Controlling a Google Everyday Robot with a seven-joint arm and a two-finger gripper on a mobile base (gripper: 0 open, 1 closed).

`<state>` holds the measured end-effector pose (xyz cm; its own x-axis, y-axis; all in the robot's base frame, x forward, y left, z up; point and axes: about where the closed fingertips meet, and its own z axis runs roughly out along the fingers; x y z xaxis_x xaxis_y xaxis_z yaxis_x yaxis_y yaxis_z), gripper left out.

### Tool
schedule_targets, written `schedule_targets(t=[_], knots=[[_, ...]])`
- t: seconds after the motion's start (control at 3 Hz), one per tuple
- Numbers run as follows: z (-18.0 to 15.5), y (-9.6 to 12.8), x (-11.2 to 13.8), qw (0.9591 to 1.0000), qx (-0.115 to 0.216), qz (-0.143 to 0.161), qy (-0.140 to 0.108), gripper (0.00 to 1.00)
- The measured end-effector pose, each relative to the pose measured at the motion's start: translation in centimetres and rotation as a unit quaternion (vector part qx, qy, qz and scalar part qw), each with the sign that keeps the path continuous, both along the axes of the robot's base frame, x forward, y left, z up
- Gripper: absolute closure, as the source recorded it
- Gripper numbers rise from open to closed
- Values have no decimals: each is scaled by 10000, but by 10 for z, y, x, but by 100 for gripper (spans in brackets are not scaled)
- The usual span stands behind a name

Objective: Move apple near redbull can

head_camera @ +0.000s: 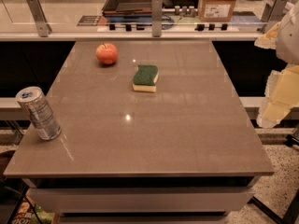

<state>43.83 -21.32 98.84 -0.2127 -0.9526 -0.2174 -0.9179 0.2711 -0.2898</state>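
The apple (107, 53) is round and red-orange and sits on the far left part of the brown table (154, 139). The redbull can (38, 113), slim and silver-grey with a blue-tinted top, stands tilted at the table's left edge, nearer to the front. The apple and the can are well apart. My gripper (279, 92) shows as pale cream and white parts at the right edge of the view, off the table's right side, far from both the apple and the can, and it holds nothing that I can see.
A green-and-yellow sponge (145, 78) lies near the middle back of the table, right of the apple. Behind the table runs a counter with a glass rail, a dark tray (133, 1) and a cardboard box (218, 3).
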Motion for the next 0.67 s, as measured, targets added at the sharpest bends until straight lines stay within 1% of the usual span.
schedule_targets(t=[0.33, 0.67], knots=[[0, 0, 0, 10000, 0, 0, -1, 0], [7, 1, 8, 9995, 165, -198, -187, 0]])
